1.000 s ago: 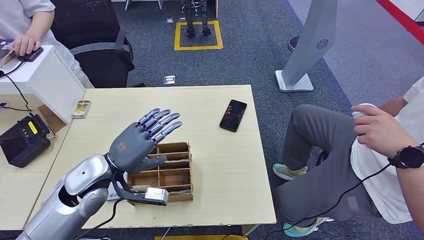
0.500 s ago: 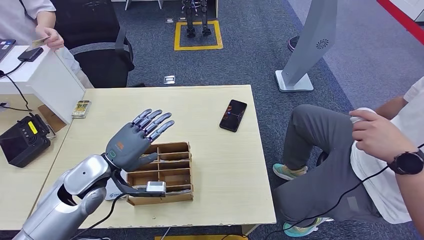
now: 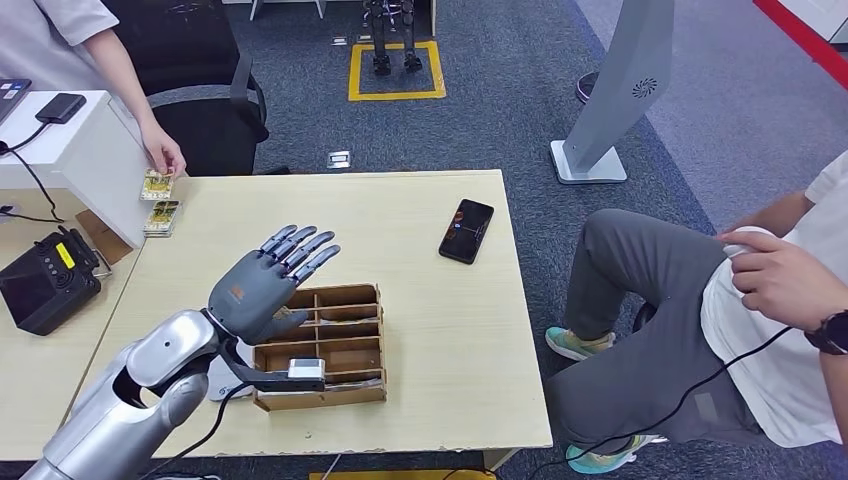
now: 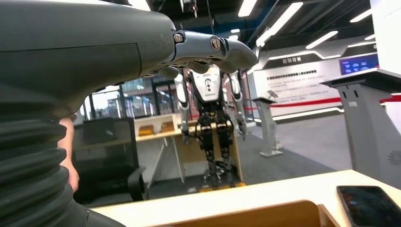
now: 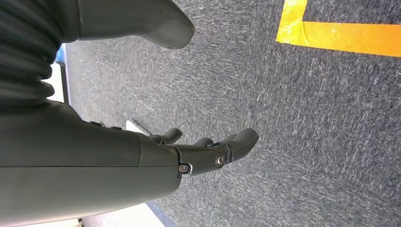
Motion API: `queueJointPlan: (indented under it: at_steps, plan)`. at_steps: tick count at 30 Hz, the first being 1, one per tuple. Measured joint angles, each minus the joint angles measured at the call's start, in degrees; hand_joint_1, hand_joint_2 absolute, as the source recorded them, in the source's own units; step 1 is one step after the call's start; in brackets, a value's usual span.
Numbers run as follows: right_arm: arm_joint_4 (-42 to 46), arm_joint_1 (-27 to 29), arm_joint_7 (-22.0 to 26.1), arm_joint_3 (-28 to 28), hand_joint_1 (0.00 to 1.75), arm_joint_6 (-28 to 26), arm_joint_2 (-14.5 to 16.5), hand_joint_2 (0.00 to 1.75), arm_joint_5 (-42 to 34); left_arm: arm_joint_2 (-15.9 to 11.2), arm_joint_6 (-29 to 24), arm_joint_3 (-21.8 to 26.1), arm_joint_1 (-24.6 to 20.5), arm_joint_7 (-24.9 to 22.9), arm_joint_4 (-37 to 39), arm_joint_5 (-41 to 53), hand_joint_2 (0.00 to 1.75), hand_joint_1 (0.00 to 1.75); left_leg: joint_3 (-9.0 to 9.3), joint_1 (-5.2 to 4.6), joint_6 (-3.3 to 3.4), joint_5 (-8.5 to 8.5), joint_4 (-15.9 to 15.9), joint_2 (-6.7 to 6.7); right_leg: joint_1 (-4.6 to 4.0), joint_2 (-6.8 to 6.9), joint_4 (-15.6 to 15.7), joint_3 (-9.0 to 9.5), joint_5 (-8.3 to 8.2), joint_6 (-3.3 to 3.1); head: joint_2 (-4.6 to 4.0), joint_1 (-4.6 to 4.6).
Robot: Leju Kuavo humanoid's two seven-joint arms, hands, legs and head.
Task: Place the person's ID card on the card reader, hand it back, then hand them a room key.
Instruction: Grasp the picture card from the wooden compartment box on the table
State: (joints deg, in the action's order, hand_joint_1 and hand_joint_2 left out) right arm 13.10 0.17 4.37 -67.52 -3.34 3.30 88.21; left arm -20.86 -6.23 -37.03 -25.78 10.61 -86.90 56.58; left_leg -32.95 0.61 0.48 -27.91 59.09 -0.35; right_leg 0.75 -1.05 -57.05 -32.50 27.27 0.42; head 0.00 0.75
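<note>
— Where is the left hand [image 3: 268, 283]?

— Raised over the middle of the bench [image 3: 440, 330], just above the far left corner of the brown divided box [image 3: 345, 345]. Its fingers are spread wide and it holds nothing. From the left wrist, the fingers [image 4: 222, 47] stretch out flat toward a standing robot [image 4: 210, 123] across the room.

— And the right hand [image 5: 208, 153]?

— It hangs beside the body over grey carpet near a yellow floor marking [image 5: 345, 35]; the fingers are loosely curled but apart, with nothing between them.

— Where is the card?

— A person's hand [image 3: 163, 160] at the far left corner of the bench holds a small card [image 3: 155, 184] just beyond the bench edge. A second, similar card [image 3: 162, 217] lies flat on the bench right beside it, against the white stand [image 3: 85, 160]. Which one is the ID card I cannot tell.

— Anything else on the bench?

— A black phone [image 3: 466, 230] lies toward the far right, well apart from the box — and a dark device with a yellow label [image 3: 45, 280] sits on the neighbouring bench at the left. A seated person [image 3: 760, 300] is at the right.
</note>
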Motion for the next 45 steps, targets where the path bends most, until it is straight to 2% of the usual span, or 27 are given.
queueJointPlan:
  at_steps: [3,6,14,18,31,45]
  plan:
    - [0.01,0.01,-0.08,-0.05,0.00,-0.01,0.01,1.75,0.00,-0.09,1.67,0.02,0.13,1.49,-0.03,-3.64,1.75,0.00,0.00,0.00,0.00,0.00,0.00,0.00,0.00,0.00,0.00,0.01,0.00,0.00,0.00,-0.01]
    - [0.01,0.04,-0.25,-0.42,0.00,-0.01,0.08,1.75,0.00,-0.44,2.28,0.03,0.74,1.51,-0.69,-3.42,1.75,0.00,-0.01,0.00,0.00,0.00,0.00,0.00,0.00,0.00,0.00,0.01,0.00,0.00,0.00,-0.01]
    - [0.20,0.22,-0.45,-1.60,0.00,-0.37,0.58,1.75,0.00,-1.20,0.01,0.01,4.82,-2.94,-2.67,2.97,1.75,0.00,-0.01,0.00,0.00,0.00,0.00,0.00,0.00,0.00,0.00,0.00,0.02,0.00,0.00,-0.01]
    - [0.39,0.25,-0.44,-2.19,0.00,-0.55,0.81,1.75,0.00,-1.68,-0.43,0.01,5.82,-3.66,-2.75,3.28,1.75,0.00,-0.01,0.01,0.00,0.00,-0.01,0.00,0.00,0.01,0.00,0.00,0.01,-0.01,0.00,0.01]
    - [0.64,0.27,-0.50,-2.60,0.00,-0.49,0.96,1.75,0.00,-2.04,-1.68,0.12,6.75,-5.72,-2.10,6.26,1.75,0.00,-0.01,0.00,0.00,0.00,-0.01,-0.01,0.00,0.01,0.00,0.01,0.01,0.00,0.00,-0.01]
    - [0.86,0.31,-0.22,-2.69,0.00,-0.50,1.01,1.75,0.00,-2.25,-1.75,2.54,7.40,-5.96,-0.19,5.39,1.75,0.00,0.00,0.00,0.00,0.00,-0.01,0.00,0.00,0.01,0.00,0.01,0.01,0.00,0.00,-0.01]
